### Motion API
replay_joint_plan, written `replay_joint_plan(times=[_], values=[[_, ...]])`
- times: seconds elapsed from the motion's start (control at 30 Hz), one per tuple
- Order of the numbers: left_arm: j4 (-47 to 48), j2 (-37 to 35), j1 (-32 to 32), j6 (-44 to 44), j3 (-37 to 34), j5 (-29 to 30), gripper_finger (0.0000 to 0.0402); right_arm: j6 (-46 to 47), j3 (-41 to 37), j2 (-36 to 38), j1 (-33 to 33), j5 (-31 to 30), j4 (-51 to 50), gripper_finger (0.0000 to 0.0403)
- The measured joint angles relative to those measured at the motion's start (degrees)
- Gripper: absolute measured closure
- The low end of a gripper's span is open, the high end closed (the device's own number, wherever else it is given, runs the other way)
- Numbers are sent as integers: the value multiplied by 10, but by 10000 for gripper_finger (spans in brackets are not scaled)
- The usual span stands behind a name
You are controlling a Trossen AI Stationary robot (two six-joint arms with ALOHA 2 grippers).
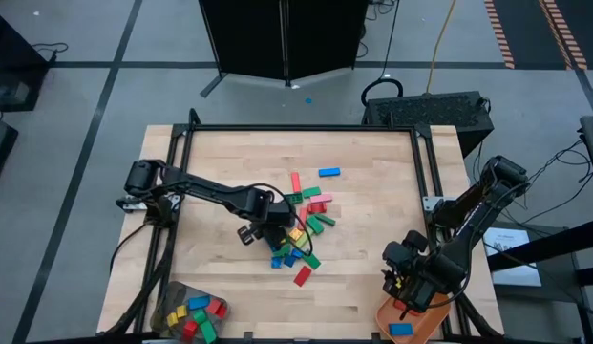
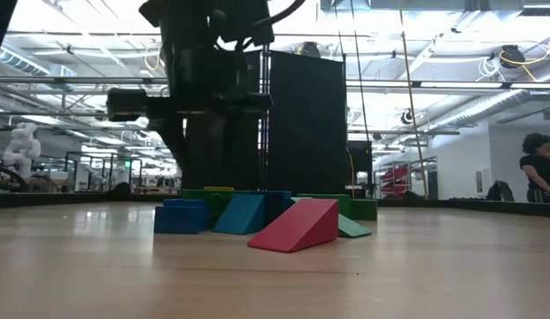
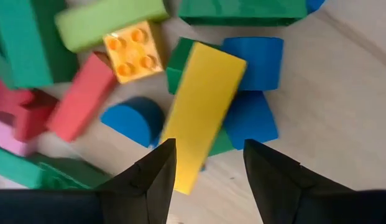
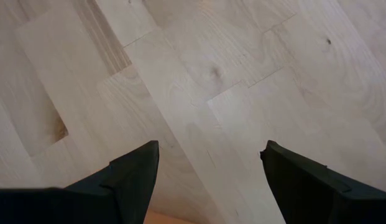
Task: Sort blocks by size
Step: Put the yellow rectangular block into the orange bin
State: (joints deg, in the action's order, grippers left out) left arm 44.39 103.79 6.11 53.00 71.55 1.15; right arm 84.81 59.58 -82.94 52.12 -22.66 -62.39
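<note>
Your left tool (image 3: 205, 165) hangs over the block pile (image 1: 301, 225) at the table's (image 1: 372, 277) centre, fingers spread and empty. The long yellow block (image 3: 202, 112) lies just ahead of them, atop blue and green blocks, its long axis running roughly 1 to 7 o'clock in the wrist view, nearly in line with the gap. Your right tool (image 4: 208, 168), spread and empty, waits near the orange tray (image 1: 411, 325) at the table's 5 o'clock, well away from the pile.

two dark jointed arms (image 1: 210, 194) — black cabling, matte wedge-shaped fingers (image 3: 152, 180)
</note>
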Motion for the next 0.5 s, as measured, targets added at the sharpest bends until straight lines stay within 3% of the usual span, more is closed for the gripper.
replay_joint_plan(times=[0.5], values=[[-24, 33, -7, 118, 0, 10, 212, 0, 0, 0, 0, 0, 0, 126]])
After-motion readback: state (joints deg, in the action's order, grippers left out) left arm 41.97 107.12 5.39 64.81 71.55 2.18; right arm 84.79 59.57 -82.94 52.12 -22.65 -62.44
